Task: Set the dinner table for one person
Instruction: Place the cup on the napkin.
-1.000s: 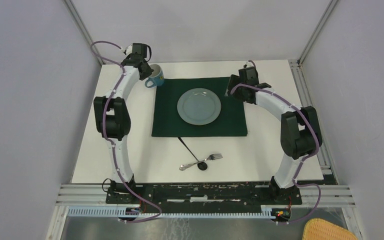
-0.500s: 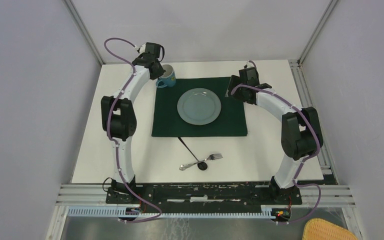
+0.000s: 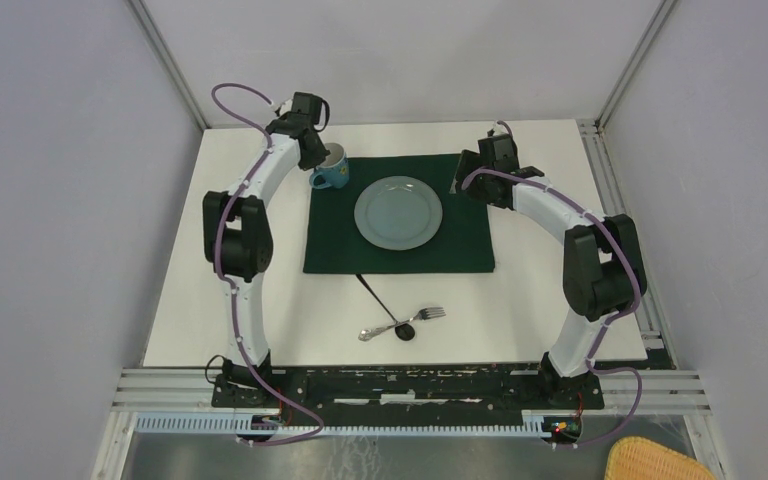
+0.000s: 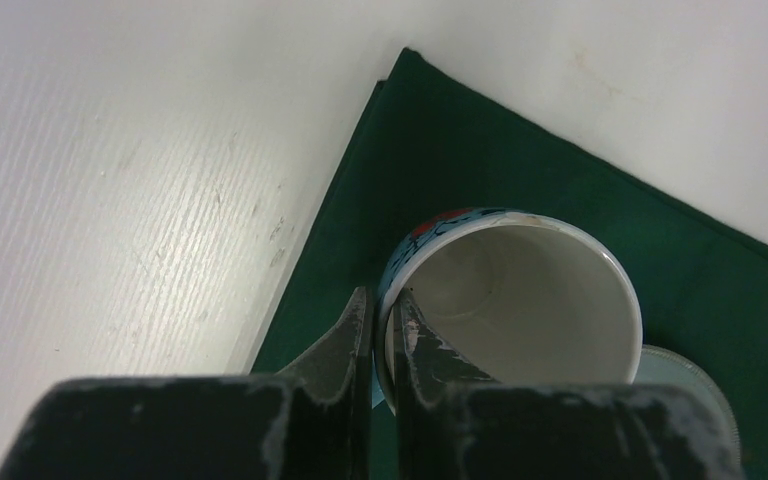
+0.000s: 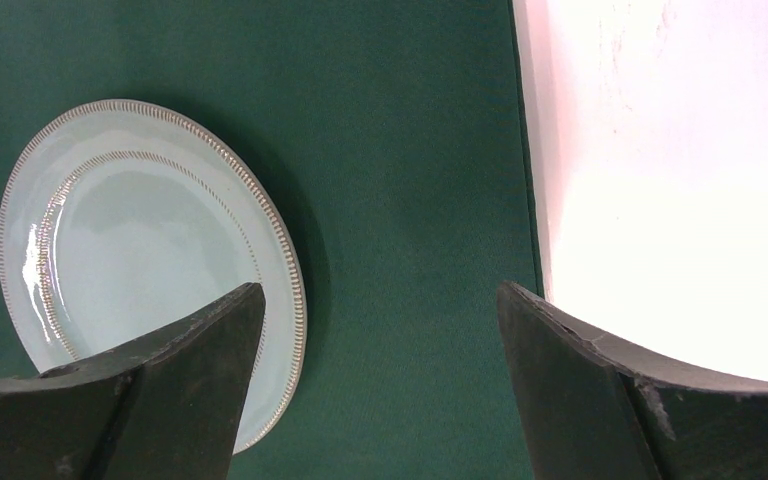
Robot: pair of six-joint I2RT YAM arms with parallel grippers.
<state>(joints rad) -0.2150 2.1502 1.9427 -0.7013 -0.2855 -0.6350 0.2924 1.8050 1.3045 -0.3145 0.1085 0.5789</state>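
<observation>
The white dinner table [image 3: 220, 290] carries a dark green cloth [image 3: 460, 250] with a pale blue plate [image 3: 398, 213] in its middle. My left gripper [image 3: 322, 156] is shut on the rim of a blue mug [image 3: 334, 168] with a white inside, over the cloth's far left corner. In the left wrist view the gripper [image 4: 384, 305] pinches the mug's [image 4: 520, 300] wall, one finger inside, one outside. My right gripper [image 3: 465, 178] is open and empty over the cloth's far right part; in the right wrist view the gripper [image 5: 380, 300] hangs over the cloth [image 5: 410, 150] beside the plate [image 5: 130, 250].
A silver fork [image 3: 405, 320] and a black spoon [image 3: 385, 303] lie crossed on the white table in front of the cloth. A wicker basket [image 3: 655, 460] sits off the table at the bottom right. Grey walls enclose the table on three sides.
My left arm has carried the mug to the right, from beside the cloth's far left corner to over that corner. The right arm has not moved.
</observation>
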